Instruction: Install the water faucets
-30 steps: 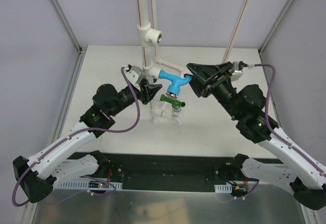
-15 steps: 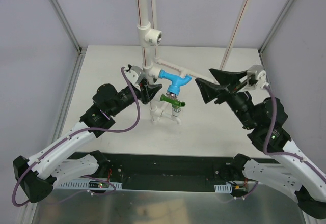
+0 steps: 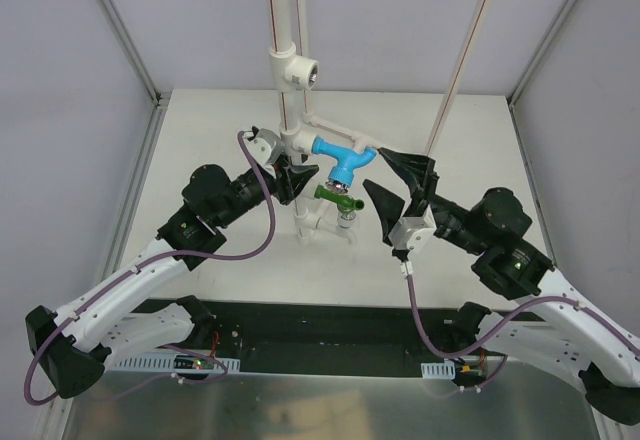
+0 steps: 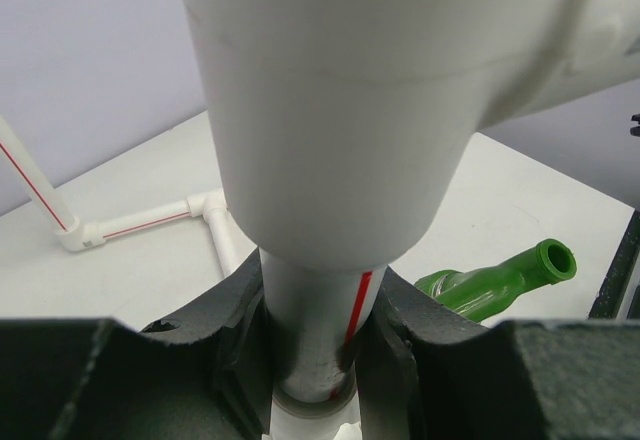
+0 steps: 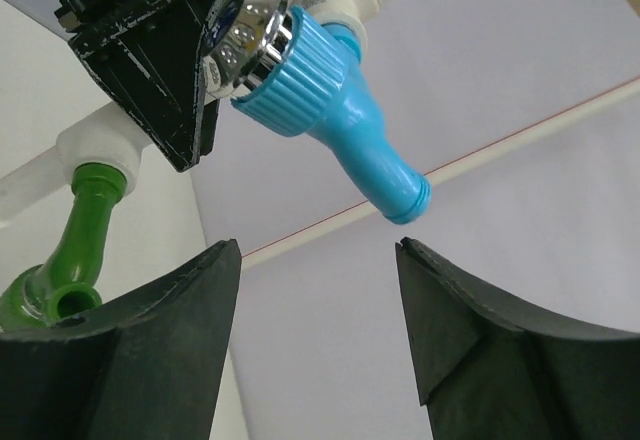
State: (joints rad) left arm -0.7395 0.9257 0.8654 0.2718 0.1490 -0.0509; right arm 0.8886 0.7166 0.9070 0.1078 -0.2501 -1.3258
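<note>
The light blue water faucet [image 3: 340,160] with its shiny silver top [image 5: 250,30] sits screwed into a white tee on the upright pipe [image 3: 290,120]. The dark green faucet [image 3: 335,197] sits in a lower tee, spout toward the right. My left gripper [image 3: 290,175] is shut on the red-striped white pipe [image 4: 320,330] just below the blue faucet's tee. My right gripper [image 3: 378,172] stands open right of both faucets. In the right wrist view its fingers [image 5: 180,300] point up below the blue spout [image 5: 395,195], touching nothing.
The pipe stand's white feet [image 3: 320,225] rest on the table, and one foot pipe with an elbow [image 4: 150,225] shows left of my grip. A thin red-striped rod [image 3: 465,50] leans at the back right. Cage walls enclose the table on three sides.
My right gripper drew back to the right from the blue faucet, turned over, and came back in lower, open beside the faucets. The left arm and both faucets stayed still.
</note>
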